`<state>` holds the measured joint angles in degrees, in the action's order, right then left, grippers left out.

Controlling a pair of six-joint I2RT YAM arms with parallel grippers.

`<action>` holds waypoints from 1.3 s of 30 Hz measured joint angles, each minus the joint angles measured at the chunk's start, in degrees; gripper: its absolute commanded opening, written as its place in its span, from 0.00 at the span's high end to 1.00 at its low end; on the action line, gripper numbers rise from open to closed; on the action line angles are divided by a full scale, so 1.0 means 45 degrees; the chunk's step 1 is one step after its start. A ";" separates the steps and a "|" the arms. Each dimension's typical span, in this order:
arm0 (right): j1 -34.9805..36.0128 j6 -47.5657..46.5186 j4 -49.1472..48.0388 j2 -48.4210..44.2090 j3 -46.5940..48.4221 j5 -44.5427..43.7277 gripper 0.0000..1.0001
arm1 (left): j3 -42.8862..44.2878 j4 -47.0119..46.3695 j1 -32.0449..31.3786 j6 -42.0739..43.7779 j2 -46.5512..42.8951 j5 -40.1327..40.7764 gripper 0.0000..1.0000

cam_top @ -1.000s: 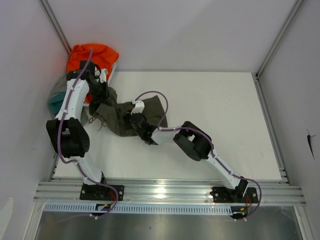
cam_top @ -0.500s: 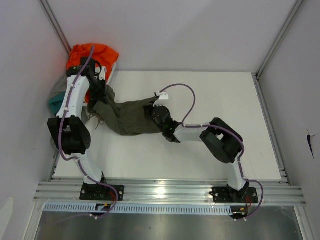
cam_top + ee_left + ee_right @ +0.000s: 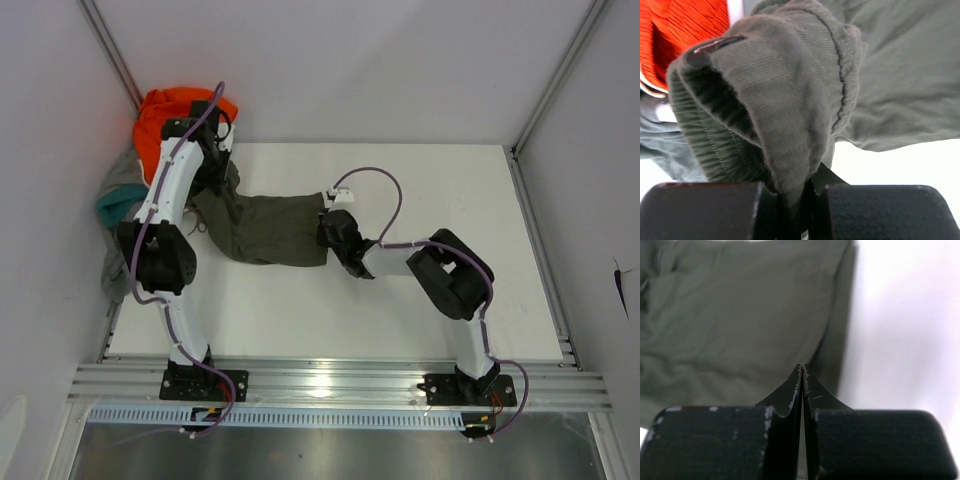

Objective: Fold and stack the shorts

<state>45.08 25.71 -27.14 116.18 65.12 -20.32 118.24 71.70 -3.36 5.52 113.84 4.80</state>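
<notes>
- olive shorts [image 3: 270, 225] lie stretched left to right on the white table [image 3: 446, 204], left of centre, waistband end at left, leg end at right
- cloth mostly flat in the middle, rumpled toward the waistband end
- left gripper [image 3: 212, 172] sits at the back-left of the table on the waistband end
- left wrist view: ribbed waistband bunched and raised, folded over above the fingers [image 3: 705, 210]; the cloth runs down into the narrow slit between them, so left is clenched on the olive shorts
- right gripper [image 3: 335, 235] is at the right-hand leg end of the shorts, near table centre
- right wrist view: the two fingers [image 3: 865, 445] are pressed tight together, tips meeting right at the hem edge, olive cloth to the left and bare table to the right
- cannot tell whether any cloth is caught between the right tips
- orange garment [image 3: 175, 105] is heaped in the back-left corner, just behind the left gripper; in the left wrist view it is just beside the raised waistband
- teal garment [image 3: 108, 208] and grey shorts [image 3: 120, 175] lie in the pile at the table's left edge, partly hidden by the left arm, shape unreadable
- both arms reach in from the near edge, the right one bent sharply at the elbow
</notes>
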 measured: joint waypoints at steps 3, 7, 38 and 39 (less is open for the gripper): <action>0.0515 -0.0058 0.0554 0.0418 0.0525 -0.0170 1.00 | 0.0044 -0.0087 -0.0155 0.0238 0.0209 0.0583 1.00; 0.0981 0.0243 0.1617 0.1005 0.1243 -0.0491 1.00 | 0.0044 -0.0228 -0.0306 0.0510 0.0277 0.1559 1.00; 0.2550 0.2205 0.2987 0.2137 0.3128 -0.1224 1.00 | -0.3381 -0.3842 -0.4090 0.1700 -0.0039 0.7393 1.00; 0.2526 0.2225 0.2987 0.2016 0.3007 -0.1200 1.00 | -0.3643 -0.4075 -0.4197 0.1724 -0.0039 0.7470 1.00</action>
<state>56.45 35.73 -13.69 125.25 78.65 -25.71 101.84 53.36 -22.24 13.28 113.67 38.41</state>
